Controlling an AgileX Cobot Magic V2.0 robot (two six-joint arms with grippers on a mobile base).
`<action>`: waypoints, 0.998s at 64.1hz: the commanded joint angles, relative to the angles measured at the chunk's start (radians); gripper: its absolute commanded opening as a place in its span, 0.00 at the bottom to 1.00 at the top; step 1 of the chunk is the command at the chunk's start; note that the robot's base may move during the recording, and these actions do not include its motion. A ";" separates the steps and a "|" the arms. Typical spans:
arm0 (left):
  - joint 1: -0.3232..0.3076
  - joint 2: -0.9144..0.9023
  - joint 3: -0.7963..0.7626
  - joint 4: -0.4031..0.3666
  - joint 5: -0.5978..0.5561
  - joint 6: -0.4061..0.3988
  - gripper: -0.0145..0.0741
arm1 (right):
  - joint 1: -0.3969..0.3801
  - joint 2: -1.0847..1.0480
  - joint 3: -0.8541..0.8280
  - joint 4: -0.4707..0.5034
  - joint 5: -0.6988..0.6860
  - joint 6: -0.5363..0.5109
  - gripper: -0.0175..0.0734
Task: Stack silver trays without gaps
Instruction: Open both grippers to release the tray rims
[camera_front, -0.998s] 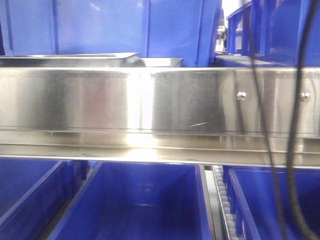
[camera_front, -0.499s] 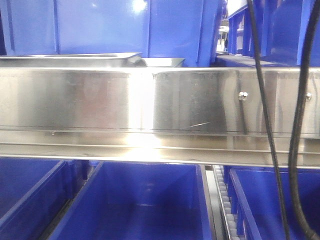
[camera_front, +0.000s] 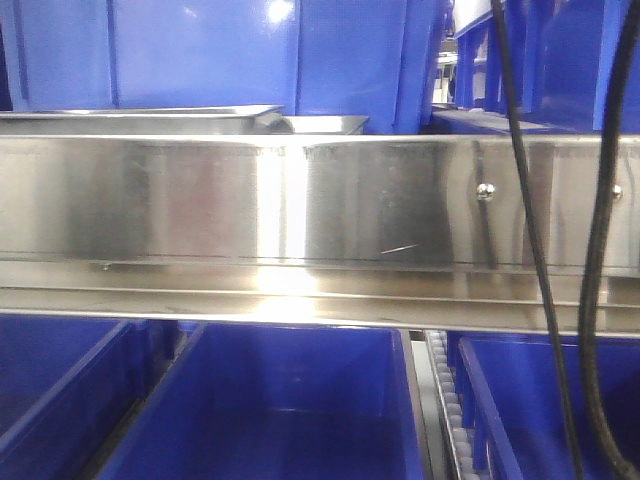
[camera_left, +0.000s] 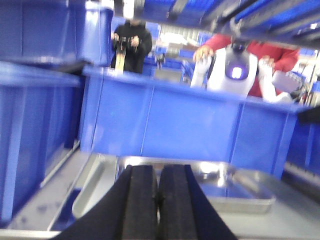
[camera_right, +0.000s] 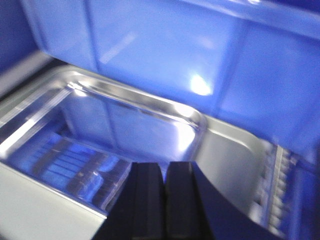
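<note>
Left gripper (camera_left: 158, 200) was clenched, empty, on the near side of the silver trays (camera_left: 235, 187), which lay side by side before a blue bin (camera_left: 190, 125). Right gripper (camera_right: 164, 200), likewise clenched, hovered over one. We judged: open, pinch one rim, lower it square so corners nest.

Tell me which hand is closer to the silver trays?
Right. The right hand is close over the silver trays, which fill its view. The left hand is farther back, with them lying ahead.
</note>
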 joint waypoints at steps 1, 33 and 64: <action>-0.006 -0.005 0.004 -0.001 -0.012 0.001 0.16 | -0.002 -0.015 -0.007 -0.026 -0.022 -0.006 0.10; -0.006 -0.005 0.004 -0.001 -0.014 0.001 0.16 | -0.002 -0.015 -0.007 -0.026 -0.069 -0.006 0.10; -0.006 -0.005 0.004 -0.001 -0.014 0.001 0.16 | 0.003 -0.029 -0.005 -0.028 -0.143 -0.008 0.10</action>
